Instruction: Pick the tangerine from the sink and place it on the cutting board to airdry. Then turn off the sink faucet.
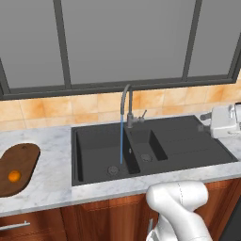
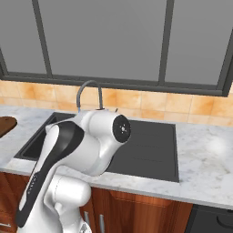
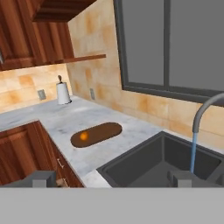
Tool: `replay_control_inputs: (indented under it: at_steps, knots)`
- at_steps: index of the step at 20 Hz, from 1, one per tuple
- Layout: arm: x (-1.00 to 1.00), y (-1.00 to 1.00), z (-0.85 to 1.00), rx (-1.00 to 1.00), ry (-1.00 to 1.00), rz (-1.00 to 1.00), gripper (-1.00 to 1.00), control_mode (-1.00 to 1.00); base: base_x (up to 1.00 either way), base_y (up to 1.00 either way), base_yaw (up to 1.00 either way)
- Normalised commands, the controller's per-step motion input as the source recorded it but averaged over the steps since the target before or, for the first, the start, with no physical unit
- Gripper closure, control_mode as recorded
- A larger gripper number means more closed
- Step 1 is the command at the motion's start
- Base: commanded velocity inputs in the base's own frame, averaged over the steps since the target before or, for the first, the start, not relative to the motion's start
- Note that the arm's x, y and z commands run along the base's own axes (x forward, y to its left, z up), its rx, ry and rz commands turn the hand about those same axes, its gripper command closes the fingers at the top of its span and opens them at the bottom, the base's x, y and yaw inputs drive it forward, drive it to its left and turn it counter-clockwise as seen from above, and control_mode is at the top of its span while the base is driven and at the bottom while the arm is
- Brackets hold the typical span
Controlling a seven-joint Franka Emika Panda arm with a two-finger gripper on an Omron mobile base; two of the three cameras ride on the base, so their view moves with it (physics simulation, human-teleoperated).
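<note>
The tangerine (image 1: pixel 14 176) lies on the dark brown cutting board (image 1: pixel 21 160), on the counter left of the black sink (image 1: pixel 188 146). The hand view shows the same tangerine (image 3: pixel 83 136) on the board (image 3: pixel 105 130), far beyond the sink (image 3: pixel 144 162). Blue water (image 1: pixel 121 141) runs from the grey gooseneck faucet (image 1: pixel 126 101) into the large basin; its small lever (image 1: pixel 141 114) sticks out to the right. My gripper (image 1: pixel 204 122) hangs in the air at the sink's right end and points left. It is open, and the hand view shows the gripper (image 3: pixel 111 178) with nothing between its tips.
A window runs along the tiled back wall behind the sink. A paper towel roll (image 3: pixel 63 92) stands on the counter in the far corner under wooden wall cabinets. My arm's elbow (image 2: pixel 113 129) hides much of the sink (image 2: pixel 150 145) in the right base view.
</note>
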Motion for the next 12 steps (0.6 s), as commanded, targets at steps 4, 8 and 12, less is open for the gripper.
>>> replay_control_inputs:
  at_steps: [4, 8, 12]
  knots:
    - [0.26, 0.0, -0.1, 0.04, -0.08, 0.0, -1.0, -1.0, 0.0, 0.0, 0.0]
    - [0.25, 0.0, -0.05, 0.03, -0.1, 0.0, -1.0, -1.0, 0.0, 0.0, 0.0]
    - [0.22, -0.01, -0.01, 0.03, -0.03, 0.0, -1.0, -1.0, 0.0, 0.0, 0.0]
